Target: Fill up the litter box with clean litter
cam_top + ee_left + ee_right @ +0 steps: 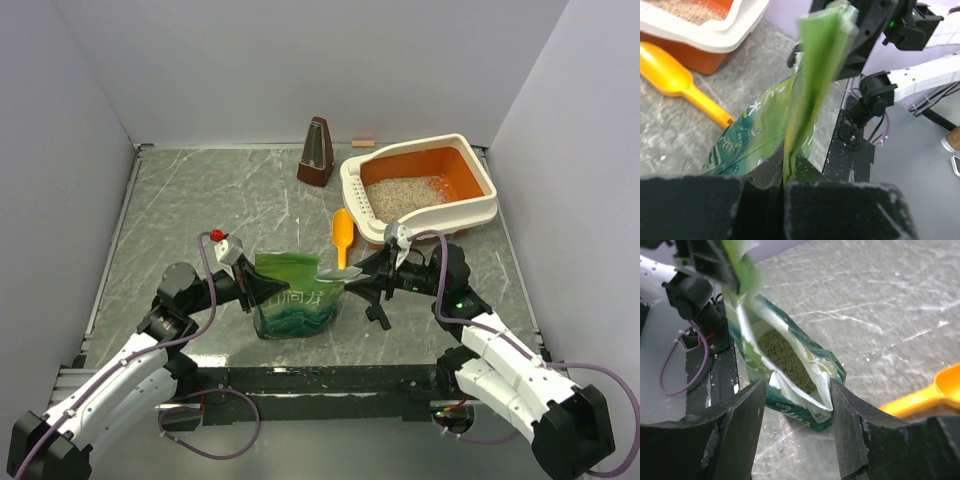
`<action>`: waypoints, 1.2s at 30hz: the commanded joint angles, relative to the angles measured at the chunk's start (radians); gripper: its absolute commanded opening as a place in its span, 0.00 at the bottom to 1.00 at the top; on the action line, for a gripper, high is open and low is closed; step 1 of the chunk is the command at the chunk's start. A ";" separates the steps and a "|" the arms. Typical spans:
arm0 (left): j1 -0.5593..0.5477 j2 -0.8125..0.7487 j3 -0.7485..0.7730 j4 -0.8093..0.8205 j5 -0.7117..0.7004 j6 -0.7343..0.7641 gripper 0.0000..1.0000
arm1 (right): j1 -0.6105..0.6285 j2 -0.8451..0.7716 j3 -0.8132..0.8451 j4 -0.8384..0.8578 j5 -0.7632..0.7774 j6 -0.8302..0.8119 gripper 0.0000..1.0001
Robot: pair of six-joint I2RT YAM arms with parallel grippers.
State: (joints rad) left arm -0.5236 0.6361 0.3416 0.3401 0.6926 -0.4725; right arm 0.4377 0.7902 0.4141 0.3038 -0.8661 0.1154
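The litter box (478, 212), cream outside and orange inside, stands at the back right, with pale clean litter (403, 193) over part of its floor. Its corner shows in the left wrist view (735, 30). A crinkly green bag (295, 297) stands at the front middle. My left gripper (250, 290) is shut on the bag's left top edge (810, 75). My right gripper (352, 274) is open, with the bag's open mouth (790, 365) between its fingers (850, 415). The mouth's right edge lies against the right finger. The granules inside the bag (785, 357) look olive.
An orange plastic scoop (342, 236) lies between the bag and the litter box, and shows in the wrist views (675, 80) (935, 392). A brown metronome (317, 152) and a small wooden block (363, 143) stand at the back. Walls enclose three sides.
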 commanded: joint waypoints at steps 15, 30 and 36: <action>0.116 -0.018 0.053 -0.052 0.176 0.035 0.01 | -0.085 0.472 -0.159 1.274 -0.306 0.331 0.60; 0.117 0.010 0.053 -0.018 0.214 0.018 0.01 | -0.074 0.481 -0.097 1.334 -0.378 0.372 0.56; 0.117 0.007 0.050 -0.019 0.214 0.015 0.01 | -0.056 0.462 -0.083 1.336 -0.376 0.371 0.56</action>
State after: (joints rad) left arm -0.4133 0.6460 0.3603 0.2790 0.8787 -0.4572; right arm 0.3637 1.2907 0.2901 1.2625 -1.2034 0.4896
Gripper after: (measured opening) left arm 0.022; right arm 0.561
